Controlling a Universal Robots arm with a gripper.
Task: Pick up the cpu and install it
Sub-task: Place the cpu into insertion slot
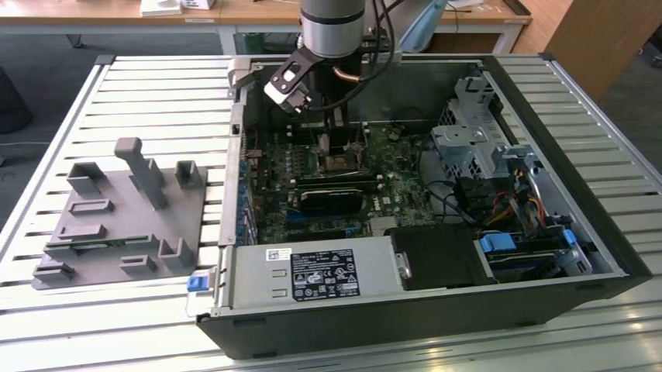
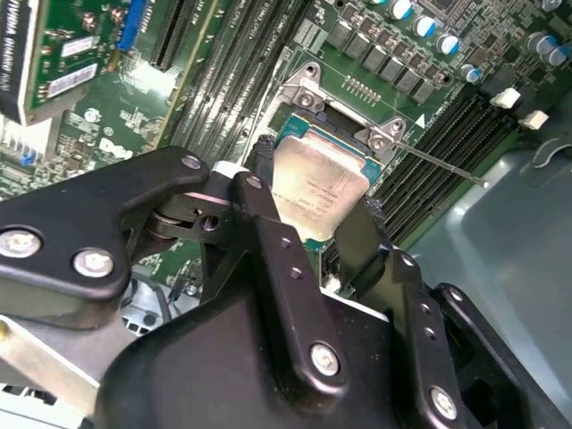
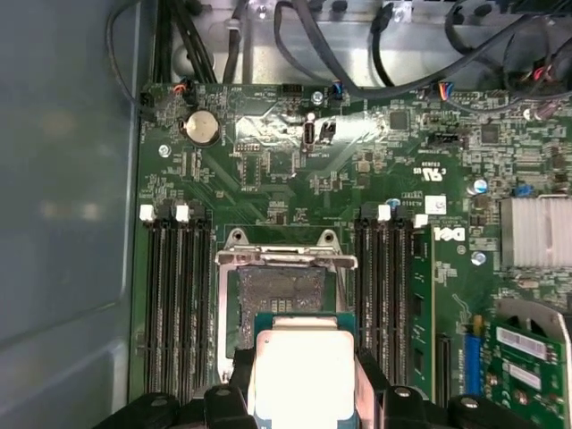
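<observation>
End effector (image 3: 304, 382) tight around cpu (image 3: 302, 356)

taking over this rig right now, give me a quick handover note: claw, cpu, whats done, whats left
Claw: shut on the cpu, gripping it by two opposite edges, metal top up.
Where: inside the open computer case. The cpu is held over the socket on the motherboard and covers part of it in the first wrist view.
Done: the cpu is picked up and at the socket. The socket's metal frame stands open.
Left: the cpu is not seated, the socket contacts are partly exposed, and the frame is not closed.
</observation>
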